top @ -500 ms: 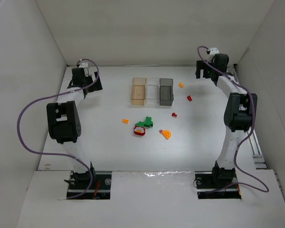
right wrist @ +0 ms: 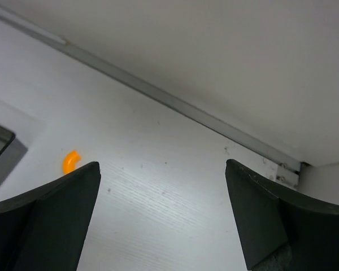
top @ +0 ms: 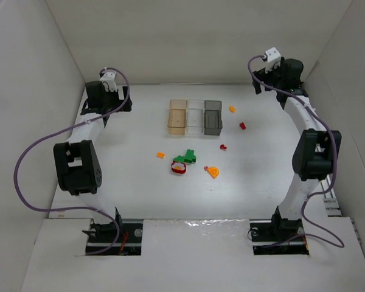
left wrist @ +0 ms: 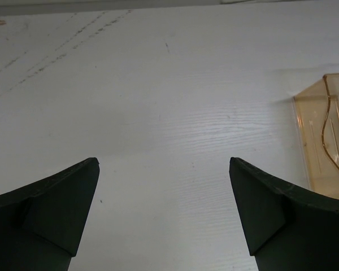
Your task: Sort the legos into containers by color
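Three boxes (top: 195,108) stand in a row, from an amber box (top: 177,117) to a grey box (top: 213,117). Left of the row, the left gripper (left wrist: 164,169) hangs spread wide and empty. Right of the row, the right gripper (right wrist: 163,169) is equally wide and holds nothing, with an orange piece (right wrist: 70,162) below it. Red bits (top: 243,126) lie loose on the table (top: 128,182) right of the row. On the row's near side are a green cluster (top: 187,156), a red ring (top: 180,167) and an orange wedge (top: 213,172).

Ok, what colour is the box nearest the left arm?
That box is see-through amber; the left wrist view shows it best.
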Robot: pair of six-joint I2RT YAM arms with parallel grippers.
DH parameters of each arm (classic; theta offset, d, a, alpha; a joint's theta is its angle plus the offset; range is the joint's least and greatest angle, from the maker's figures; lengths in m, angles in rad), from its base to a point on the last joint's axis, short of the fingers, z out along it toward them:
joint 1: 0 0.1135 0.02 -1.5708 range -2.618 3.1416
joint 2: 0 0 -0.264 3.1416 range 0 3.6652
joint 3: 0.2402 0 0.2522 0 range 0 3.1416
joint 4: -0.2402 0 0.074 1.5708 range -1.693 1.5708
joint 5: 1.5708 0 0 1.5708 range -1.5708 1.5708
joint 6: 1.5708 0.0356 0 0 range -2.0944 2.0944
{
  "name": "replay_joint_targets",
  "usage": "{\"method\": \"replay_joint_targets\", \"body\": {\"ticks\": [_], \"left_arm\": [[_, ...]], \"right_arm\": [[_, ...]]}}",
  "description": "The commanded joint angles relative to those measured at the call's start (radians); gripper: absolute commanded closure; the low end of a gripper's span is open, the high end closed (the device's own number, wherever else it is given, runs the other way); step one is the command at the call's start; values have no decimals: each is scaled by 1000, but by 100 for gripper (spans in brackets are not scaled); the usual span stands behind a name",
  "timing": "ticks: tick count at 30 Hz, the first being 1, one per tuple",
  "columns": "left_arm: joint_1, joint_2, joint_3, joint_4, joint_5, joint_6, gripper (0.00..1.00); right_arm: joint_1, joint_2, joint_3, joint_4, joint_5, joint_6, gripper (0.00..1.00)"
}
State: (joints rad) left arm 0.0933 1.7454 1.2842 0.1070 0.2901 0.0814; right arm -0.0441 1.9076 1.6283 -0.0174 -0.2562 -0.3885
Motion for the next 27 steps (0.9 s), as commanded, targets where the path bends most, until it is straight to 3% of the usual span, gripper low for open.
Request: {"method": "replay_joint_targets", "body": {"ticks": [1, 6, 14, 27], "left_arm": [[2, -30, 41, -58, 90, 61, 0], [2, -81, -6, -49, 100, 70, 0], [2, -115, -79, -49, 90, 89, 0], [20, -86, -59, -76, 90, 89, 0]], "right_arm": [[29, 45, 57, -131, -187, -193, 5], [38, 253, 335, -415, -262, -347, 8], [81, 384, 450, -528, -198, -523, 8], [133, 494, 577, -607, -138, -544, 9]]}}
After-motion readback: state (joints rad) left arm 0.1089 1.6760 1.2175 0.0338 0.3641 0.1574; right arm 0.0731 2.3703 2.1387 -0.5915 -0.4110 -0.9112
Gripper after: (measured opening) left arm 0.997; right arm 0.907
